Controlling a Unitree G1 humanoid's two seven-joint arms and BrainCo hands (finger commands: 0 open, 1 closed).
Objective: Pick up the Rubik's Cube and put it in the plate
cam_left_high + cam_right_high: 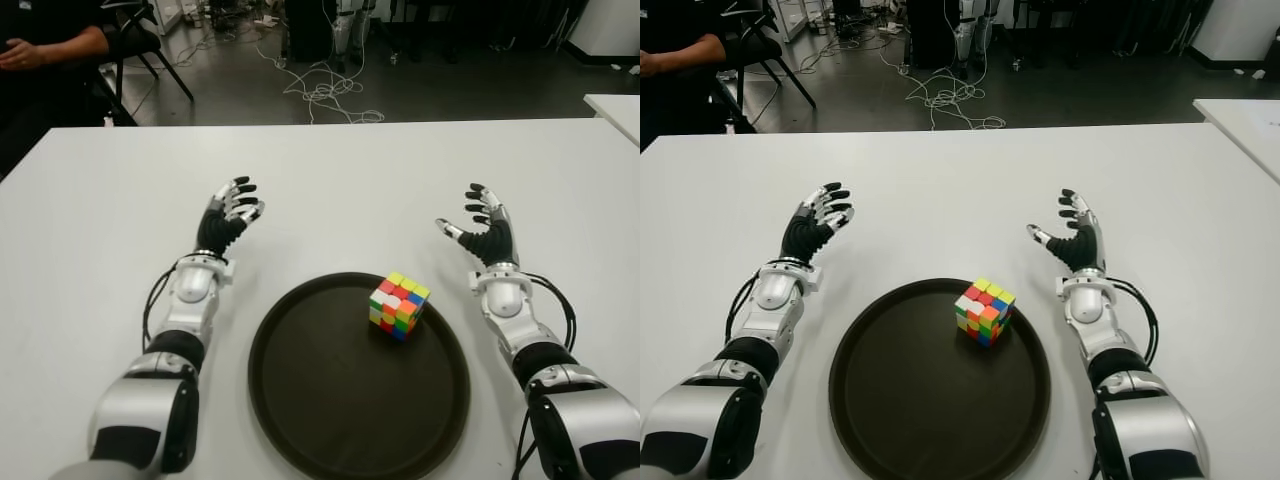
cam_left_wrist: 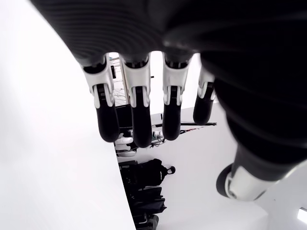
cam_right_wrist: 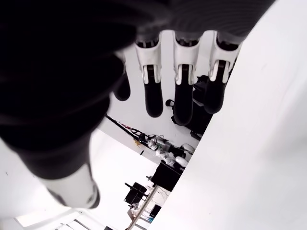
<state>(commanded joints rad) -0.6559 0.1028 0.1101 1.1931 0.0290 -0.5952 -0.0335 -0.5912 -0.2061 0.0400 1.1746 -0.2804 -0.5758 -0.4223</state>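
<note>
The Rubik's Cube (image 1: 399, 305) stands inside the round dark plate (image 1: 330, 400), toward its far right part, free of both hands. My right hand (image 1: 482, 228) is above the white table just right of the plate's far edge, fingers spread and holding nothing. My left hand (image 1: 230, 213) shows to the left of the plate, beyond its far edge, fingers relaxed and empty. Both wrist views show only extended fingers (image 2: 138, 120) (image 3: 182, 96) with nothing between them.
The white table (image 1: 340, 170) stretches wide around the plate. A second white table corner (image 1: 615, 105) shows at the far right. Beyond the far edge are floor cables (image 1: 320, 90), a chair (image 1: 140, 45) and a seated person (image 1: 45, 50) at the far left.
</note>
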